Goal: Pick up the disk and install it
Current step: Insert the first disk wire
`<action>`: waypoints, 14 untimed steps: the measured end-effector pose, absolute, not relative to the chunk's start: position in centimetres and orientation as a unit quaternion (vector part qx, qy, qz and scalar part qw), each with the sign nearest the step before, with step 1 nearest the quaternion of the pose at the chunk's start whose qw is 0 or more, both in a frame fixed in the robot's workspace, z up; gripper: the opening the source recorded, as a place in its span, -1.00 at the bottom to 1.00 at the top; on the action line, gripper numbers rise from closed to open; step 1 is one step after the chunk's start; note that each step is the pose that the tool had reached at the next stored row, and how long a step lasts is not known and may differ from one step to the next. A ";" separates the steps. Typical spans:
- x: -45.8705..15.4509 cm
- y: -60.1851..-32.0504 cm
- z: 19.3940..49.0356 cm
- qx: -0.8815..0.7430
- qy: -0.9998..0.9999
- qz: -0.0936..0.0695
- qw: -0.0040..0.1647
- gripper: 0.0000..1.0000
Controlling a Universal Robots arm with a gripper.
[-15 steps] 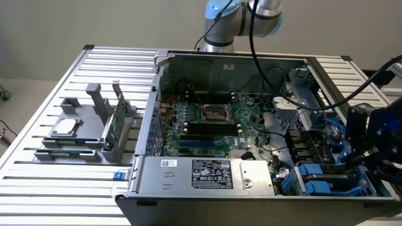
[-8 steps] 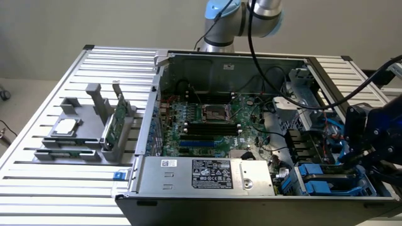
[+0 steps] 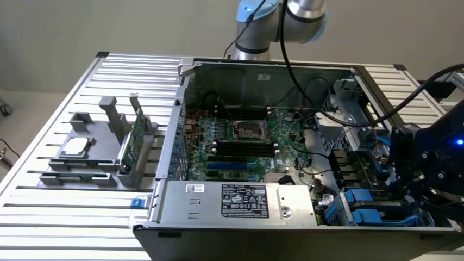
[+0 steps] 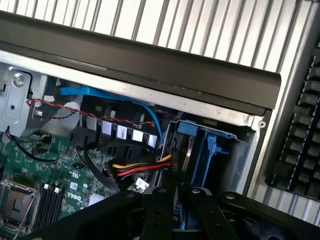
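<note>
Blue-framed disk [image 4: 190, 150] stands on edge in the corner drive bay [image 4: 171, 132] of the computer case [image 4: 150, 65], gripper [image 4: 177, 200] right by its near edge; I judge it needs a straight, square push, clear of the red-yellow power leads [image 4: 142, 169].

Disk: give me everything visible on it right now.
The disk stands on edge inside a corner of the open computer case. It shows only a thin silver-grey metal edge, flanked by its blue plastic carrier frame; the label is hidden. Red, yellow and black leads end beside it. The gripper is right by it; contact cannot be told.
</note>
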State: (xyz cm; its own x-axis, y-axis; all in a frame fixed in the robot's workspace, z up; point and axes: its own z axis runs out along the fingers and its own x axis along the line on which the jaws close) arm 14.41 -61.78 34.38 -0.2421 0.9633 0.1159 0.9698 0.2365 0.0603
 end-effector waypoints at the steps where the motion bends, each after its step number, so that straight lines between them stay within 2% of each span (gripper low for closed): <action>1: 14.4 -61.6 34.4 -0.615 -0.786 -0.056 0.025 -0.67; 9: 14.4 -60.0 34.4 -0.616 -0.787 -0.036 0.015 -0.67; 14: 14.4 -59.6 34.4 -0.620 -0.784 -0.031 0.014 -0.67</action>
